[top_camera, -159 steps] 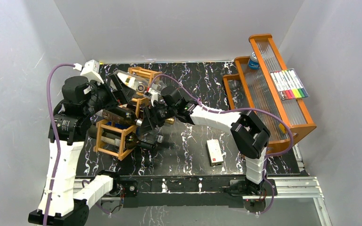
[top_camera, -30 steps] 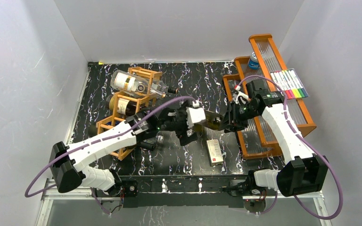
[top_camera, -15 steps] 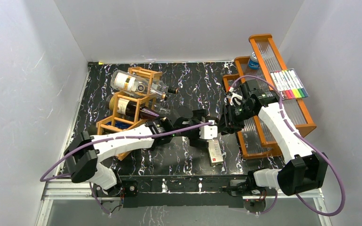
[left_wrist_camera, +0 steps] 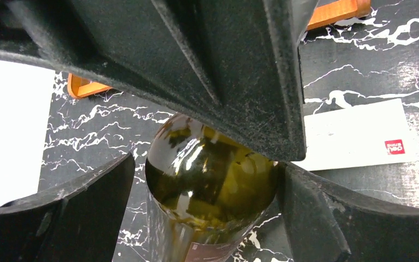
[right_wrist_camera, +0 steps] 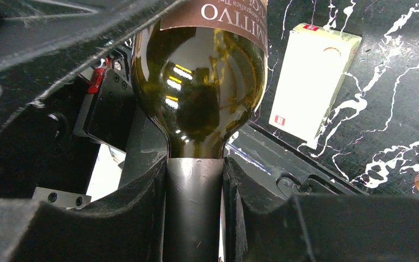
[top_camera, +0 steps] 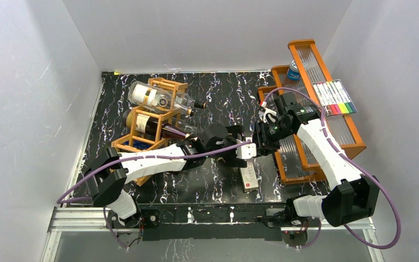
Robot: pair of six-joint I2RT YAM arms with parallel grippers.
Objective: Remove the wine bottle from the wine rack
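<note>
The wine bottle [right_wrist_camera: 199, 93] is dark green glass with a brown label, and it hangs over the middle of the table, clear of the wine rack [top_camera: 142, 121]. My right gripper [right_wrist_camera: 195, 210] is shut on its dark-capped neck and shows in the top view [top_camera: 263, 140] beside the tiered tray. My left gripper [left_wrist_camera: 207, 207] is open and straddles the bottle's base. Its left finger [left_wrist_camera: 60, 218] stands apart from the glass, while its right finger [left_wrist_camera: 333, 218] is close against it. From above, the left gripper [top_camera: 239, 148] hides most of the bottle.
At least three more bottles lie on the rack, two clear ones [top_camera: 155, 97] and a dark one [top_camera: 161, 129]. A white box [top_camera: 248, 177] lies on the marble table under the grippers. An orange tiered tray [top_camera: 305, 158] at the right holds a marker pack [top_camera: 335, 98] and a blue can [top_camera: 293, 70].
My left arm has reached right from the rack side and brought its open jaws around the bottle. The right gripper, shut on the neck, moved far to the right, then slightly left.
</note>
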